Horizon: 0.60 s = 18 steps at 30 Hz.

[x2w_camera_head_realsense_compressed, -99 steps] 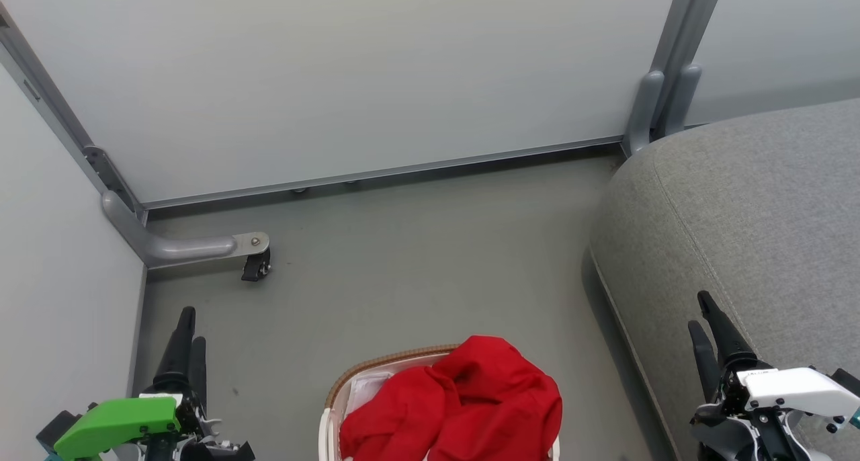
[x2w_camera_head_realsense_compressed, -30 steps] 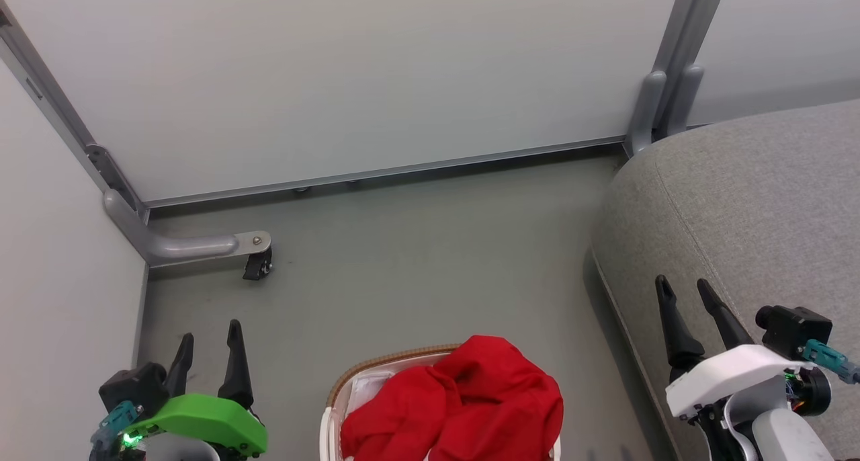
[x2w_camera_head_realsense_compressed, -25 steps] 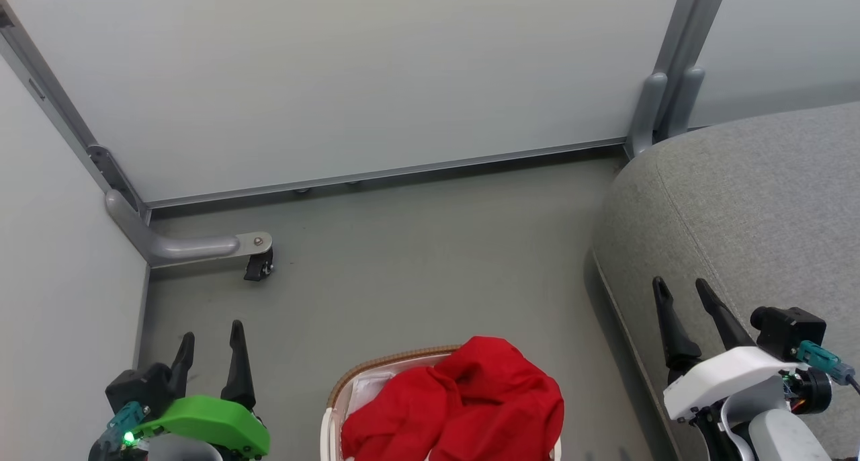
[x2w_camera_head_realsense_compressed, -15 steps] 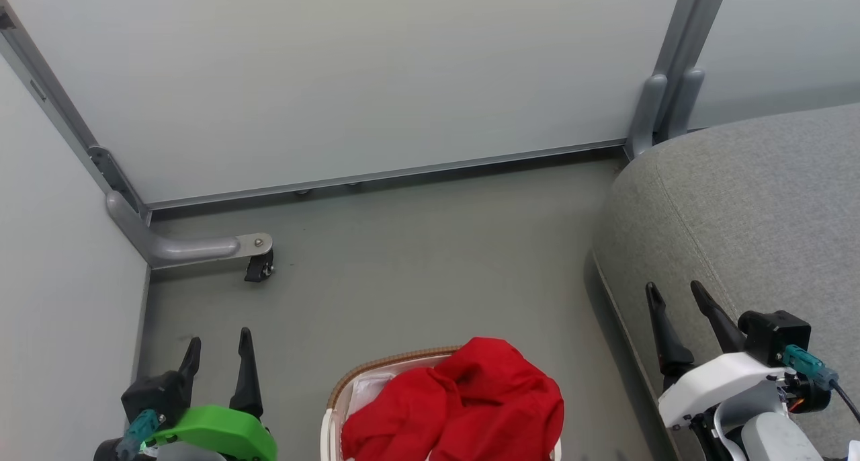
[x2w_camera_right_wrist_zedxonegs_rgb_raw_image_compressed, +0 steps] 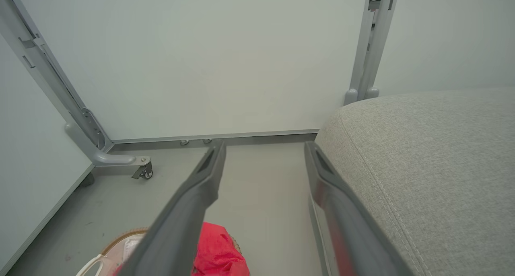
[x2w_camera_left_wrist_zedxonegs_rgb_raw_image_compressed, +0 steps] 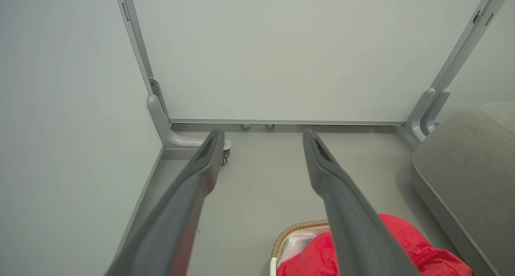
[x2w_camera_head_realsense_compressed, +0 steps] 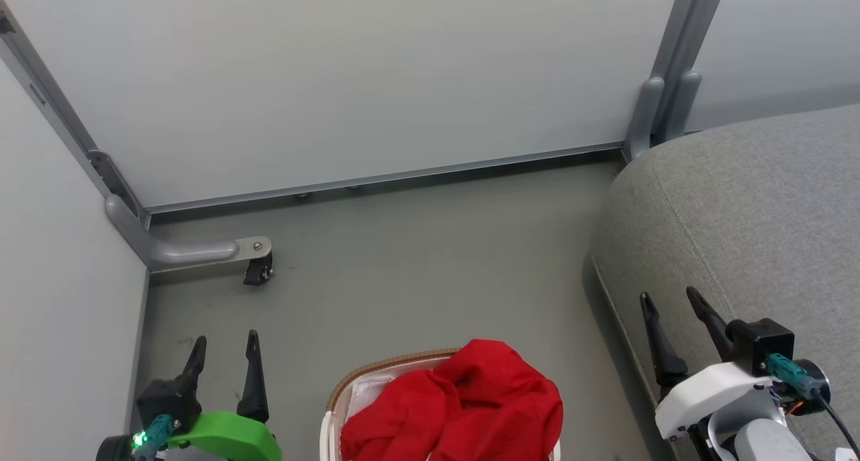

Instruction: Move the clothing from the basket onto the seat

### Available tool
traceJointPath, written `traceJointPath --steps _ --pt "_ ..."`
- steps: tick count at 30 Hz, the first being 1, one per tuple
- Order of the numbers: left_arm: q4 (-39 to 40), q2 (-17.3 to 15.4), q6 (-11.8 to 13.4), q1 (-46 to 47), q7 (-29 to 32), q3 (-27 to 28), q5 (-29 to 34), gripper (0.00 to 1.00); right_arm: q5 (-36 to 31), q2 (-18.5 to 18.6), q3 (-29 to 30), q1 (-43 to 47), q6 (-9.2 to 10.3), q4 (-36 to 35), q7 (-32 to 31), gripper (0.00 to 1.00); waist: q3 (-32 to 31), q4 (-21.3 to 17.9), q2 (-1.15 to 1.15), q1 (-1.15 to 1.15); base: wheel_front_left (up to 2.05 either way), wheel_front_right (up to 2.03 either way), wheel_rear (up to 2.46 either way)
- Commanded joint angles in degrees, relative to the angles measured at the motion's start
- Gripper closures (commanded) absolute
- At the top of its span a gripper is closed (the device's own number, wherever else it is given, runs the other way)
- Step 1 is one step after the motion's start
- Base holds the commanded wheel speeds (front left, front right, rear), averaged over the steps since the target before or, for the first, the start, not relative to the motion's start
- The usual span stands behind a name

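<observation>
The red clothing lies heaped in the basket at the bottom middle of the head view, spilling over its right rim. The left wrist view shows the clothing and the basket low and right. The grey seat fills the right side. My left gripper stands open above the floor, left of the basket, with nothing between its fingers. My right gripper is open and empty over the seat's left edge. In the right wrist view the clothing lies left of the seat.
Pale partition walls close off the back and left. A grey metal foot with a caster juts onto the floor at the left. A grey post stands at the seat's far corner. Bare floor lies beyond the basket.
Both grippers have turned at the wrist since the oldest frame, so their open fingers show side by side. Over the last second both have drawn slightly down the view and inward. The clothing has not moved.
</observation>
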State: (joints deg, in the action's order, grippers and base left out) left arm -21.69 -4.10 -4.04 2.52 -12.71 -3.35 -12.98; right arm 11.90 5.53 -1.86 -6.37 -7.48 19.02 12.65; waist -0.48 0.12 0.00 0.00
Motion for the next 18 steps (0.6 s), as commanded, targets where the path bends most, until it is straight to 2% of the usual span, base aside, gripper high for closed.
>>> traceJointPath --steps 1,18 --pt "-0.01 0.23 -0.39 -0.76 -0.46 0.22 1.53 0.00 -1.20 0.04 0.08 0.67 -0.02 0.19 0.56 0.00 0.02 -0.02 0.00 0.00 0.00 0.00 0.00" --pt "-1.92 1.02 -2.45 -1.16 -2.20 -1.18 7.36 0.00 -8.02 -0.38 -1.08 -0.44 -0.02 0.95 2.31 0.00 2.24 -1.77 0.00 0.00 0.00 0.00 0.00"
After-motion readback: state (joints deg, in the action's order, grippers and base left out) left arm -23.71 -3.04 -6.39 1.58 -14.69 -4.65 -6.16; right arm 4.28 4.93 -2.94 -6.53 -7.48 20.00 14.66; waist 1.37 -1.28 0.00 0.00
